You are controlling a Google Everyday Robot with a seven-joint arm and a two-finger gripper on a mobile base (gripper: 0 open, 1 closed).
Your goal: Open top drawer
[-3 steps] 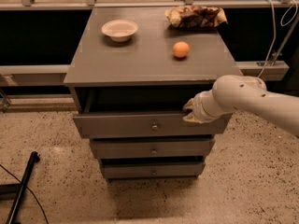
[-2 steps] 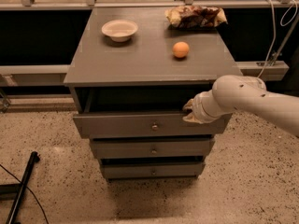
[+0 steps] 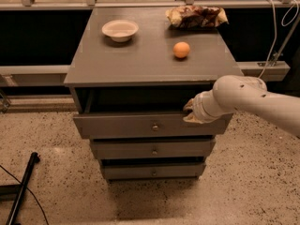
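The top drawer is a wide grey wooden drawer with a small brass knob at its centre. It stands pulled out from the grey cabinet, with a dark gap above its front. My gripper sits at the upper right part of the drawer front, at the top edge, right of the knob. My white arm reaches in from the right.
Two smaller grey drawers sit below. On the cabinet top lie a white bowl, an orange and a snack bag. A black pole lies on the speckled floor at the left.
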